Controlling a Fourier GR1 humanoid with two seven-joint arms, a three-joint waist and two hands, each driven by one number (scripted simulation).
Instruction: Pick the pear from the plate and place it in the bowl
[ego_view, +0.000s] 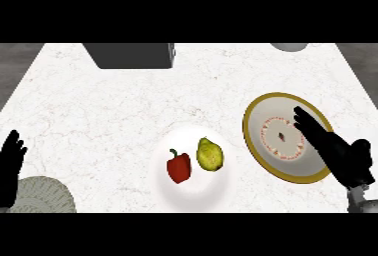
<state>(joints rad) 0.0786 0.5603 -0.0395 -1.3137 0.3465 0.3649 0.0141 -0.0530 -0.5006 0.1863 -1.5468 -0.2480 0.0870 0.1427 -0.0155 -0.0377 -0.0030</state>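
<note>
Likely light, firm and smooth-skinned, the pear (210, 154) lies beside a pepper (179, 167) and wants clasping round its belly; right hand (336, 152) hovers open-fingered right of it.

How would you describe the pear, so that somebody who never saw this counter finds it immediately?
On the pale marble counter, find the white plate near the middle, left of the gold-rimmed bowl under the right hand. Two things lie on it side by side. The pear is the yellow-green one on the right; its neighbour is a red bell pepper.
</note>
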